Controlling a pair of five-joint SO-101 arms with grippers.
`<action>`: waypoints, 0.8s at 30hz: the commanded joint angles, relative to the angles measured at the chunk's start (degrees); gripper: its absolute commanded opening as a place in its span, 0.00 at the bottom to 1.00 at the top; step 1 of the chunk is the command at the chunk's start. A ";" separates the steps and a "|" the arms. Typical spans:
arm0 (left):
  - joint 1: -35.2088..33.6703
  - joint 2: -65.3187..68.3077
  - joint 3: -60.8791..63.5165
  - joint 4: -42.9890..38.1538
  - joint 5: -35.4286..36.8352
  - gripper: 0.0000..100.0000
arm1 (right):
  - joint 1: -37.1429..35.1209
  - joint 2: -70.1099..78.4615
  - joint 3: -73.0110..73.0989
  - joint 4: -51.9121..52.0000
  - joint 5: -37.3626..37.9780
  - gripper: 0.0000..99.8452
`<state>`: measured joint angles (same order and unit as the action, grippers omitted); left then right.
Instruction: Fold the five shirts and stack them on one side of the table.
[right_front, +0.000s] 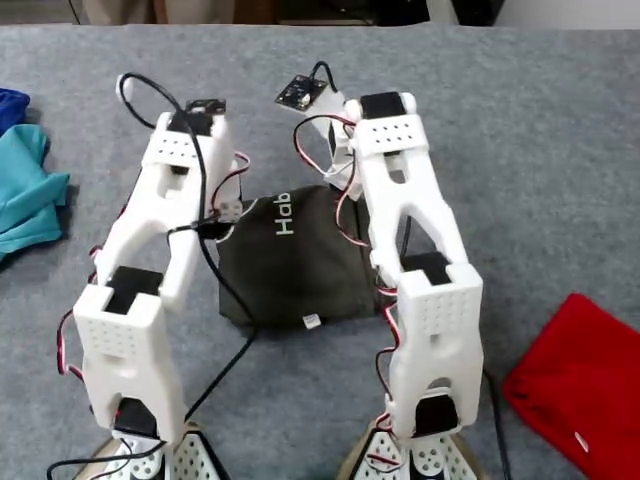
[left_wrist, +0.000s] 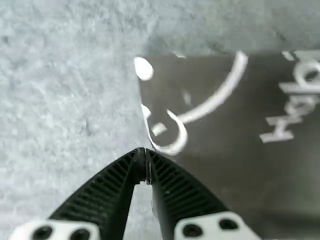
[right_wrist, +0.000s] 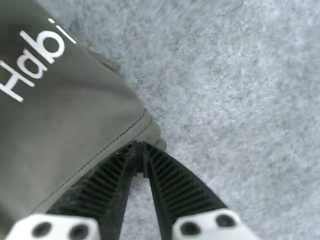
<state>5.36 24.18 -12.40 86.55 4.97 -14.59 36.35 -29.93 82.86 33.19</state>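
A dark olive shirt (right_front: 290, 275) lies folded into a rough rectangle in the middle of the grey felt-covered counter (right_front: 540, 150), between the two white arms. White lettering (right_front: 285, 212) runs across its far part, and a small white tag (right_front: 311, 321) sticks out at its near edge.

The left gripper (left_wrist: 142, 159) points down at the left edge of this shirt. Its ribbed black fingers (left_wrist: 110, 187) are pressed together, with the tips right at the line where cloth meets counter. Whether any fabric is caught between them cannot be told. Pale curved marks (left_wrist: 210, 100) show on the dark cloth just beyond the tips.

The right gripper (right_wrist: 140, 152) is closed in the same way, its fingers (right_wrist: 175, 187) meeting at the tips. They touch the stitched hem at a rounded corner of the dark olive shirt (right_wrist: 60, 115), on its right side. A small bulge of cloth sits just past the tips. It is unclear here as well whether the hem is pinched or only touched.

A crumpled teal shirt (right_front: 25, 195) lies at the left edge of the counter, with a blue shirt (right_front: 10, 105) just behind it toward the far edge. A red shirt (right_front: 585, 370) lies near the right edge, toward the near right corner, well apart from the dark one.
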 joint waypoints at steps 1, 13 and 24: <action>-0.79 -3.03 3.34 -5.36 0.26 0.02 | -2.24 -0.31 0.92 -2.64 -0.35 0.01; -5.45 -2.95 15.82 -18.90 0.79 0.02 | -1.10 6.99 2.59 -12.04 0.09 0.01; -8.97 -3.47 17.49 -22.07 0.70 0.02 | -1.54 10.51 -22.11 6.33 1.14 0.01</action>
<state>-1.14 22.95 5.19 66.07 5.67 -16.35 47.34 -41.89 82.68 33.80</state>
